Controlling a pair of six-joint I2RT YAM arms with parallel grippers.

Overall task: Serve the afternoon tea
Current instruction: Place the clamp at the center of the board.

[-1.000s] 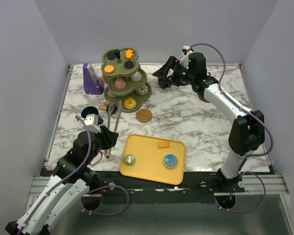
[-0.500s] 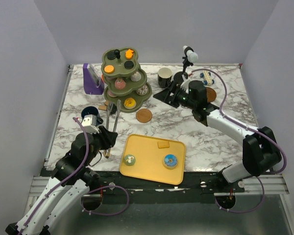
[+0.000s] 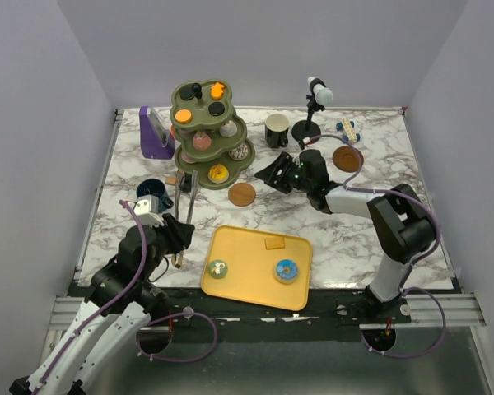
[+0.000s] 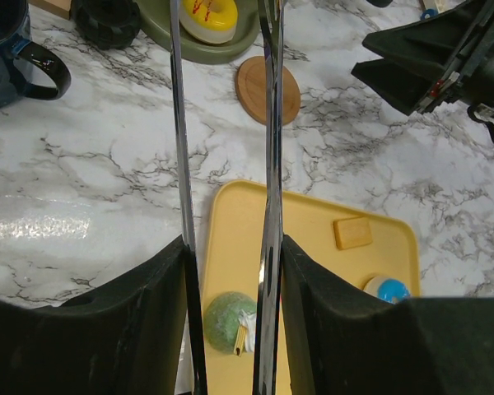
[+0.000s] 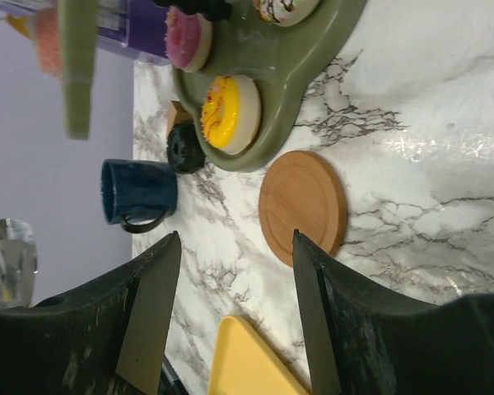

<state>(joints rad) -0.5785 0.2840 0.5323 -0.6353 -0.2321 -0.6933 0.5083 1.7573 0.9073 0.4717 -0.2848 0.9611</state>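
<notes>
**Right arm drops from the back of the bench to the coaster**

Your right gripper (image 3: 266,174) has left the back of the bench (image 3: 337,239), where it hung a second ago. It now sits low over the middle, pointing left. Its jaws are spread with nothing between them. Just ahead of them a round brown coaster (image 3: 242,194) lies flat on the marble, just beside the bottom tier of the olive-green three-tier stand (image 5: 313,45). A yellow doughnut (image 5: 230,113) rests on that tier, and more treats sit on the tiers above.

Your left gripper (image 3: 178,234) has not shifted. Its jaws pinch a pair of metal tongs (image 4: 182,148), whose two blades stand apart and reach past the far-left corner of the yellow tray (image 3: 247,247) towards the stand. On the tray you have a green-iced cake (image 3: 219,267), a blue-iced doughnut (image 3: 286,270) and a tan biscuit (image 3: 273,243), none of them touching.

The dark-blue mug (image 3: 152,189) stands upright to the left of the stand. The black cream-lined mug (image 3: 277,130) stands at the back, to the stand's right, just beside the black stand with the white ball top (image 3: 313,105). A second coaster (image 3: 347,158) lies at the right rear. The purple wedge-shaped holder (image 3: 155,136) sits at the back left.
</notes>
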